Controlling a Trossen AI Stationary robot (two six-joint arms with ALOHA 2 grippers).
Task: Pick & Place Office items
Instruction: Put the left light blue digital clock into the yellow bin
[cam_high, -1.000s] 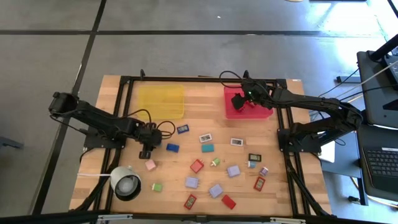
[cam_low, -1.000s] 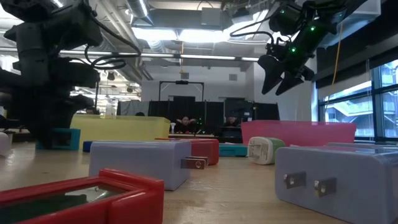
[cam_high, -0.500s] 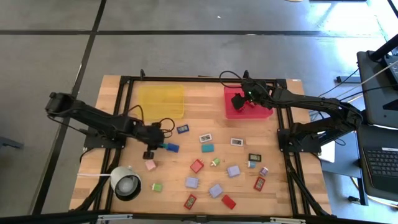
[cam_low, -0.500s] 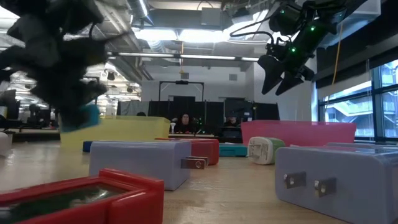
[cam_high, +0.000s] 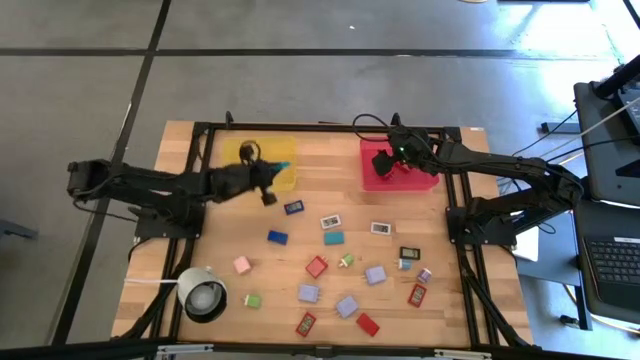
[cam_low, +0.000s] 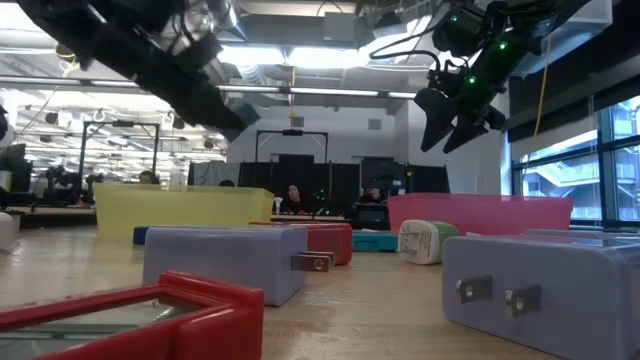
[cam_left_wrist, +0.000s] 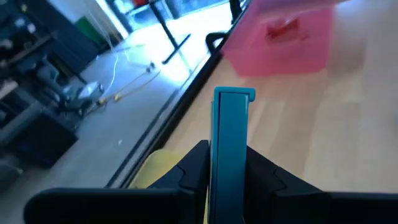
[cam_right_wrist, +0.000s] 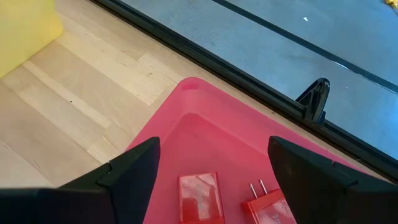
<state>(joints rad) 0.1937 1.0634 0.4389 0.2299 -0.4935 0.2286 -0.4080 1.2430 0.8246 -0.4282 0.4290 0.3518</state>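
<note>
My left gripper (cam_high: 267, 190) hangs over the near right part of the yellow tray (cam_high: 240, 160), shut on a teal block (cam_left_wrist: 229, 137). My right gripper (cam_right_wrist: 214, 180) is open and hovers above the red tray (cam_high: 420, 180), touching nothing; two red items (cam_right_wrist: 200, 198) (cam_right_wrist: 264, 202) lie inside that tray. Several small office items lie flat on the wood, among them a blue block (cam_high: 277, 238), a teal block (cam_high: 333, 238), a pink one (cam_high: 241, 265) and red ones (cam_high: 316, 266). In the low view the right gripper (cam_low: 455, 125) hangs high above the tray. My left gripper pinches the teal block between its two fingers (cam_left_wrist: 194, 167), which press on its flat faces near the lower end (cam_left_wrist: 229, 171). The block stands on edge, with its free end sticking out past the fingertips. It is lifted clear of the table.
A white round cylinder (cam_high: 203, 293) with a dark centre stands near the table's near left corner. A black frame (cam_high: 205, 135) rims the table. Lilac blocks with prongs (cam_low: 225, 260) (cam_low: 545, 290) and a red item (cam_low: 130, 315) lie close to the near edge.
My left gripper has risen from the table beside the blue block with the teal block held in it. It has swung toward the far edge and now hangs over the yellow tray. The teal block is lifted clear.
</note>
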